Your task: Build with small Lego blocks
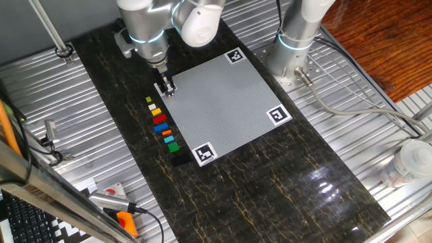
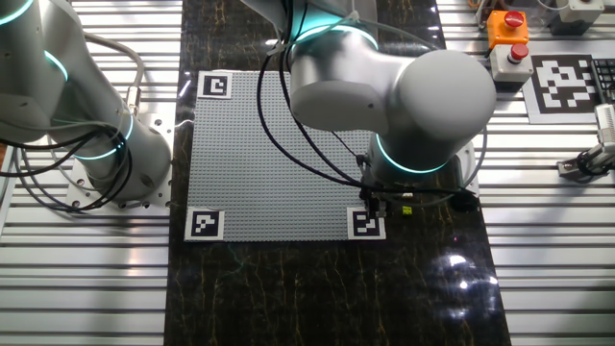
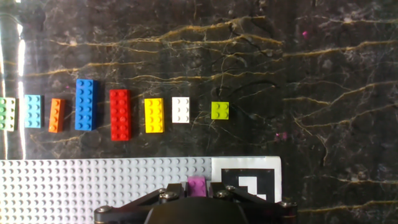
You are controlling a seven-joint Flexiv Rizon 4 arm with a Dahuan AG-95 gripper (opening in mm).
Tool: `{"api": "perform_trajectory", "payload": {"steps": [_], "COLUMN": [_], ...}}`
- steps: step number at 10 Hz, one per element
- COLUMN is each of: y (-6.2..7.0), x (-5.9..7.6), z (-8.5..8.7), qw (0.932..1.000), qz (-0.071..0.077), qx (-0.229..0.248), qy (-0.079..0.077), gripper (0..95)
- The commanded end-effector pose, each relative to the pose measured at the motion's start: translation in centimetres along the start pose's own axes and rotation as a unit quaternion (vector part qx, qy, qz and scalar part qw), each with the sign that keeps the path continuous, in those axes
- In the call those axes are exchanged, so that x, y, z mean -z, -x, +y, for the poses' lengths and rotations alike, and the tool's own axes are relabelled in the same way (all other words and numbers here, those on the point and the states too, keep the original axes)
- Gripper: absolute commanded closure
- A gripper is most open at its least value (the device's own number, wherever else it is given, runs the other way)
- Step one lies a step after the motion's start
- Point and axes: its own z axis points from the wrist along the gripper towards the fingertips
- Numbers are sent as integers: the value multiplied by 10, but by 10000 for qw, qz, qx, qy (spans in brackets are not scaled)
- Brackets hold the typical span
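— Where does the tool (image 1: 166, 90) stand?

— It hangs low over the grey studded plate (image 1: 223, 108), at the edge that faces the row of bricks and close to one of the plate's corner tags (image 3: 249, 178). In the other fixed view the arm's bulky wrist hides most of it.

— And its state?

— In the hand view the fingers are closed on a pink brick (image 3: 198, 186), which sits between them just above the plate's studs. Whether the brick touches the plate cannot be told.

— Where are the other bricks?

— They lie in a single row on the dark marble-patterned table (image 1: 283, 182), just beside the plate and parallel to its edge. In the hand view, from the tag end, the row runs: an olive brick (image 3: 219, 111), a white brick (image 3: 181, 110), a yellow brick (image 3: 153, 116), a long red brick (image 3: 120, 114), a long blue brick (image 3: 86, 104), an orange brick (image 3: 56, 115), a light blue brick (image 3: 33, 111), and a green brick (image 3: 7, 114) at the frame's edge. Each lies apart from its neighbours.

— Anything on the plate itself?

— Only the black-and-white tags at its corners show.
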Motion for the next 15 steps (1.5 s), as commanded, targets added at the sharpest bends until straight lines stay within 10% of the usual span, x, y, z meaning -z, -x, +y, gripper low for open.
{"api": "perform_trajectory", "payload": {"steps": [1,15], "y": [0,3], "x": [0,-5], "z": [0,-1], "qw": [10000,10000], "qz": [-6,-11], "qx": [0,-2], "qy": [-4,-70], "gripper": [950,950]}}
